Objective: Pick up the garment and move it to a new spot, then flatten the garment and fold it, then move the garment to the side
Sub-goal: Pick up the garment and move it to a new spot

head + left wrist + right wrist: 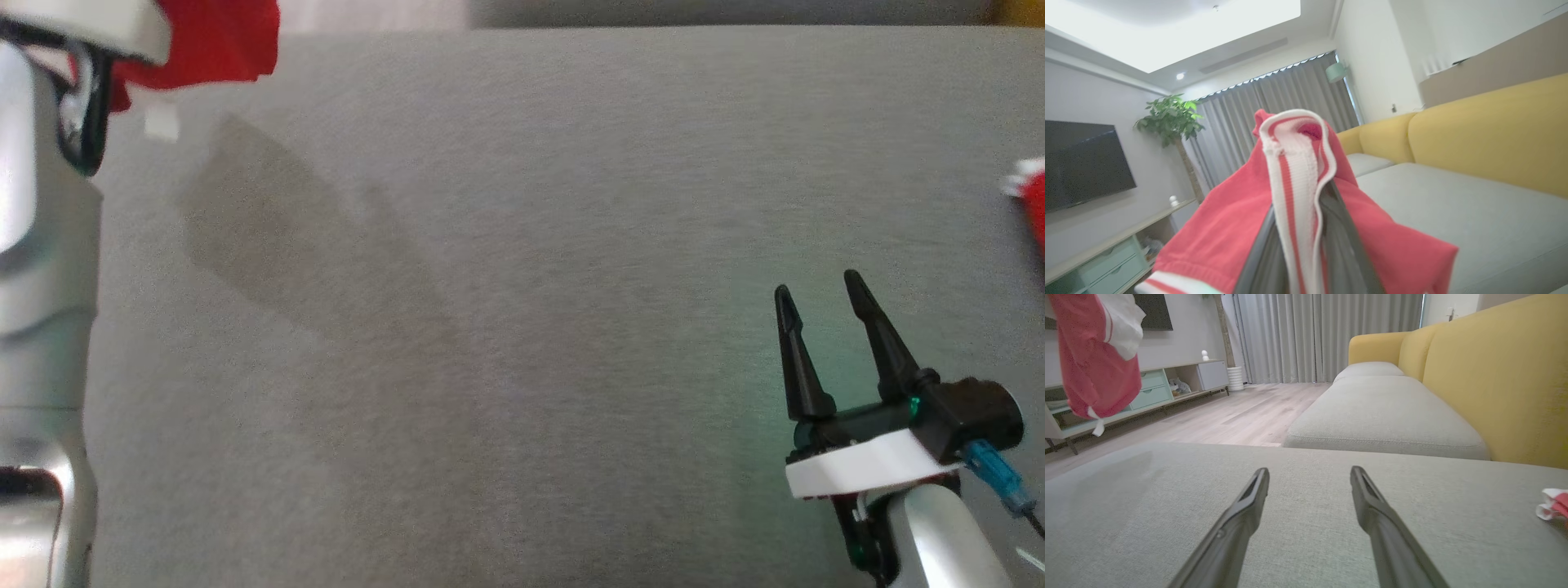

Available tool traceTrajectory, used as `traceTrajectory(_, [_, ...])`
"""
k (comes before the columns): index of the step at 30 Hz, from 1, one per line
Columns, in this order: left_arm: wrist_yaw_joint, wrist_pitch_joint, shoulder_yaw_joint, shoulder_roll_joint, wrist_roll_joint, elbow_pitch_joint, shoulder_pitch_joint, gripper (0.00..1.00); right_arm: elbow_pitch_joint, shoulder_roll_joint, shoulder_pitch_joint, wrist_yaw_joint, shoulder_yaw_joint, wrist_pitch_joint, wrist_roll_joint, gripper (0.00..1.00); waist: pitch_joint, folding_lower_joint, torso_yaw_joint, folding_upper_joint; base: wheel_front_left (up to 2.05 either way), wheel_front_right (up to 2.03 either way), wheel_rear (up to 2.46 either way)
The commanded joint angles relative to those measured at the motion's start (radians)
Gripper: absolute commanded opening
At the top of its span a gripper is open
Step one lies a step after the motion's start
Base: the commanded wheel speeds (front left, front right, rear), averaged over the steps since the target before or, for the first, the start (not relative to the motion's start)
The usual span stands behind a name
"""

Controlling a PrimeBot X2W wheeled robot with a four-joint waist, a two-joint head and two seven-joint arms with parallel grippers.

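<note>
Red garment (1220, 228) hangs pinched in left gripper (1300, 192) jaws; right gripper (816, 283) jaws stand apart above grey cushion (522, 327).

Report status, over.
Left gripper shut on garment, held aloft. Right gripper open, over cushion. Red cloth lies at cushion's right edge.

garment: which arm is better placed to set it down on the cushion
Left. Its jaws are shut on the red garment, held up off the grey cushion; the right jaws are open and empty.
</note>
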Motion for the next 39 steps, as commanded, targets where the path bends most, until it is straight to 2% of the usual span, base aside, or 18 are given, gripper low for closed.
traceTrajectory(1, [-0.007, 0.03, 0.008, 0.039, -0.008, -0.09, -0.06, 0.0, -0.029, 0.007, -0.001, 0.006, 0.015, -0.002, 0.01, 1.0, -0.083, 0.0003, -0.117, 0.0, 0.0, 0.0, 0.0])
traceTrajectory(7, [-0.019, 0.144, -0.033, -0.002, -0.065, -0.274, -0.053, 0.0, -0.036, 0.027, 0.001, 0.006, 0.004, -0.002, 0.008, 1.0, -0.076, 0.0003, -0.202, 0.0, 0.0, 0.0, 0.0])
traceTrajectory(13, [-0.025, 0.197, -0.096, -0.04, -0.121, -0.365, 0.051, 0.0, -0.038, 0.04, -0.02, 0.006, 0.011, -0.002, 0.009, 1.0, -0.028, 0.0003, -0.255, 0.0, 0.0, 0.0, 0.0])
traceTrajectory(17, [-0.027, 0.161, -0.159, -0.062, -0.124, -0.39, 0.159, 0.0, -0.04, 0.047, -0.031, 0.006, 0.007, -0.002, 0.012, 1.0, 0.003, 0.0003, -0.26, 0.0, 0.0, 0.0, 0.0])
traceTrajectory(20, [-0.028, 0.086, -0.242, -0.103, -0.122, -0.367, 0.29, 0.0, -0.042, 0.052, -0.041, 0.006, -0.002, -0.002, 0.014, 1.0, 0.033, 0.0003, -0.252, 0.0, 0.0, 0.0, 0.0])
traceTrajectory(22, [-0.03, 0.021, -0.314, -0.139, -0.151, -0.311, 0.375, 0.0, -0.038, 0.054, -0.048, 0.006, 0.003, -0.002, 0.014, 1.0, 0.047, 0.0003, -0.244, 0.0, 0.0, 0.0, 0.0])
traceTrajectory(25, [-0.031, -0.065, -0.41, -0.159, -0.141, -0.17, 0.458, 0.02, -0.023, 0.056, -0.055, 0.006, 0.015, -0.002, 0.01, 1.0, 0.053, 0.0003, -0.232, 0.0, 0.0, 0.0, 0.0])
traceTrajectory(26, [-0.031, -0.084, -0.431, -0.17, -0.138, -0.124, 0.477, 0.37, -0.018, 0.055, -0.056, 0.006, 0.017, -0.002, 0.008, 1.0, 0.052, 0.0003, -0.226, 0.0, 0.0, 0.0, 0.0])
traceTrajectory(27, [-0.031, -0.097, -0.451, -0.179, -0.13, -0.085, 0.492, 0.98, -0.013, 0.054, -0.055, 0.006, 0.018, -0.002, 0.005, 1.0, 0.048, 0.0003, -0.218, 0.0, 0.0, 0.0, 0.0])
traceTrajectory(30, [-0.016, -0.114, -0.441, -0.217, -0.147, -0.045, 0.544, 1.0, -0.006, 0.048, -0.043, 0.006, 0.005, -0.002, 0.003, 1.0, 0.024, 0.0003, -0.182, 0.0, 0.0, 0.0, 0.0])
traceTrajectory(34, [0.04, -0.115, -0.387, -0.235, -0.121, -0.191, 0.657, 1.0, 0.001, 0.043, -0.011, 0.006, -0.03, -0.002, -0.001, 1.0, -0.024, 0.0003, -0.12, 0.0, 0.0, 0.0, 0.0])
traceTrajectory(39, [0.134, -0.115, -0.26, -0.236, -0.095, -0.365, 0.859, 1.0, 0.013, 0.048, 0.041, 0.006, -0.068, -0.002, 0.003, 1.0, -0.099, 0.0003, -0.055, 0.0, 0.0, 0.0, 0.0])
